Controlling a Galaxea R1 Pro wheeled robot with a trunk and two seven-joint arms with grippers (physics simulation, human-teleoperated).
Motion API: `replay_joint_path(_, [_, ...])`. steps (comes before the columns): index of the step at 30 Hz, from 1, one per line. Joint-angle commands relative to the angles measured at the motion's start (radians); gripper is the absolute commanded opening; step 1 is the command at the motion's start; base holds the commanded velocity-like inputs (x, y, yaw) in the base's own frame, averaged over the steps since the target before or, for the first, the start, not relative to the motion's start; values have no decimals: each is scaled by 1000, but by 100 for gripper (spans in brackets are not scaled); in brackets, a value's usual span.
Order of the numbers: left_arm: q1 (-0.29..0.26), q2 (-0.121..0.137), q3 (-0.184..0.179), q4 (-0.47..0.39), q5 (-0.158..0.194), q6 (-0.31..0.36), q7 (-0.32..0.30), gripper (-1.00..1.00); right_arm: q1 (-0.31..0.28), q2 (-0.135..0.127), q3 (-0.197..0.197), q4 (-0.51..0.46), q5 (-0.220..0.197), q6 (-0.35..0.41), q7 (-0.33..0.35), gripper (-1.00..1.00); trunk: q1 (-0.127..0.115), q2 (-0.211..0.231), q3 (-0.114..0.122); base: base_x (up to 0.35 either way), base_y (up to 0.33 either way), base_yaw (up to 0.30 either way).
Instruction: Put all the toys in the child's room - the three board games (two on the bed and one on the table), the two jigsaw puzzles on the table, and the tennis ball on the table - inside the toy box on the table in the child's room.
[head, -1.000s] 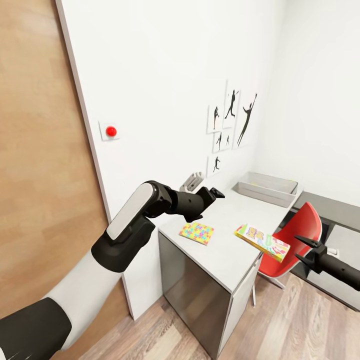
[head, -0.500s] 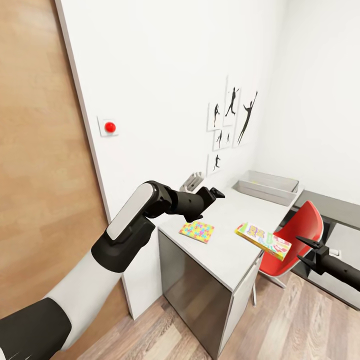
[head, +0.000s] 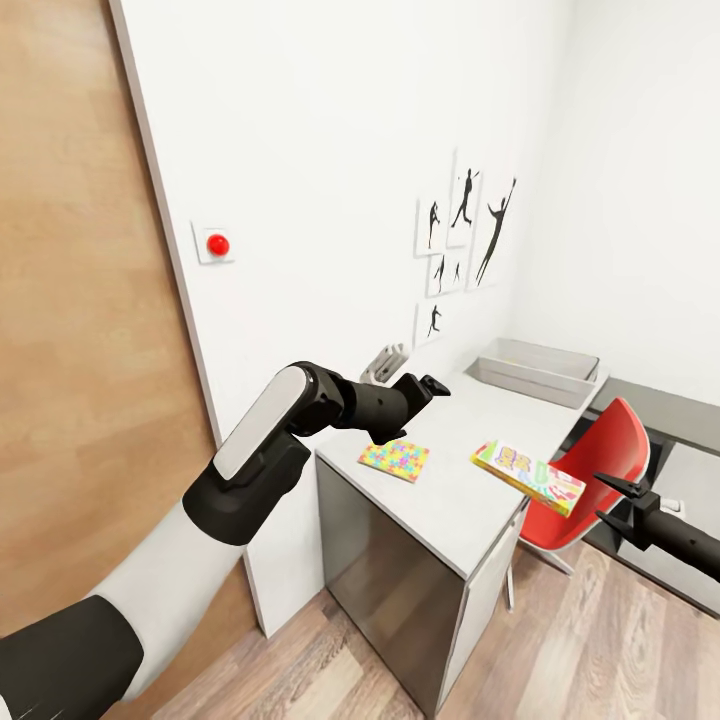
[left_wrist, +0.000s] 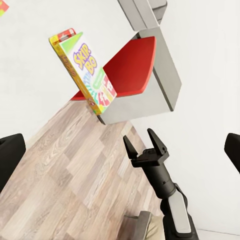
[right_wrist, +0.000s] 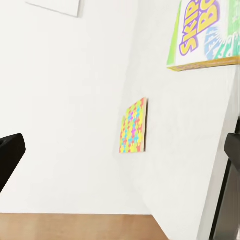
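Note:
On the pale grey table (head: 470, 425) lie one jigsaw puzzle (head: 394, 461) near the wall and a yellow-green board game (head: 528, 477) at the front edge. The grey toy box (head: 538, 372) stands at the table's far end. My left gripper (head: 432, 384) hovers above the table near the puzzle, open; its fingers (left_wrist: 9, 157) stand wide apart in the left wrist view. My right gripper (head: 600, 497) is open and empty, off the table's front edge, right of the board game (left_wrist: 85, 75). The tennis ball and the bed are out of view.
A red chair (head: 600, 465) stands at the table's front, between the table and my right gripper. A wooden door (head: 80, 350) fills the left, with a red button (head: 217, 244) on the wall beside it. A dark-topped cabinet (head: 670, 420) sits at the right. Wood-plank floor lies below.
The whole view has shifted slightly: the wall button sits higher in the picture and the table things a little further right. Both arms hold nearly the same pose.

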Motion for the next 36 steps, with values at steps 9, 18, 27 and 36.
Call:
replay_joint_path(9, [-1,-1,1,0,1,8,5,100,-1,-3,-4,1,2,5,2,100,35,-64,-30,0,0,0])
replay_joint_path(18, [-1,-1,1,0,1,8,6,100,-2,-8,-5,1,1,29,1,100,69,-127,-58,0,0,0])
replay_joint_path(27, [-1,-2,-3,0,1,8,5,100,-2,-12,-6,1,1,45,-1,100,104,-190,-86,0,0,0])
replay_joint_path(36, [-1,-2,-23,-2,0,8,0,100,-3,-13,-5,1,2,50,-2,100,138,-253,-114,0,0,0])
